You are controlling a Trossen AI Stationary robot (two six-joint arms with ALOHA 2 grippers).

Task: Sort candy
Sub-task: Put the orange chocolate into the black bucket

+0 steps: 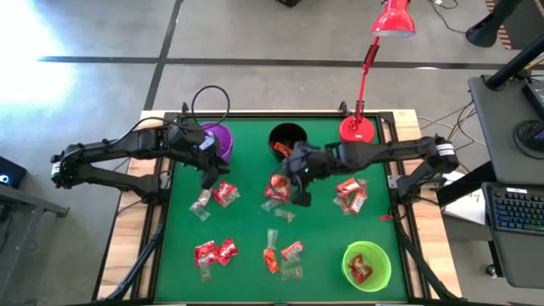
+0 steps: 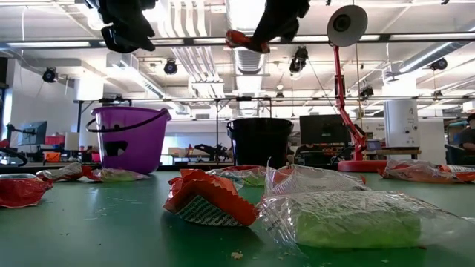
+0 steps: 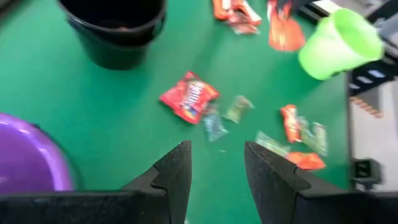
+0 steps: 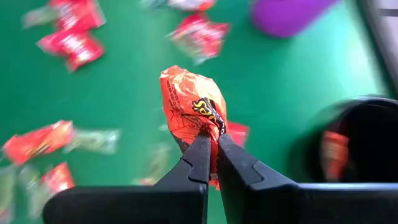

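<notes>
The green-topped desk (image 1: 246,229) carries three cups and scattered sweets. From the desk's centre in the high view, the purple cup (image 1: 218,140) stands at about ten o'clock, the black cup (image 1: 287,140) at twelve with an orange wrapper inside it, and the green cup (image 1: 367,265) at about four, holding one red sweet. A red lamp (image 1: 359,127) stands on its base at one o'clock, near the far edge. The left end effector (image 1: 209,176) hangs above the desk just beside the purple cup, its fingers (image 3: 176,176) parted with nothing between them. The right end effector (image 1: 296,178) is lifted above the desk's middle, just on the six o'clock side of the black cup, clenched on an orange-red candy (image 4: 191,106) pinched by its lower edge. The remaining candy (image 1: 219,195) lies loose on the green surface: red and clear pieces at nine o'clock, more (image 1: 350,194) at three, and clusters (image 1: 214,252) at seven and (image 1: 280,253) at six.
</notes>
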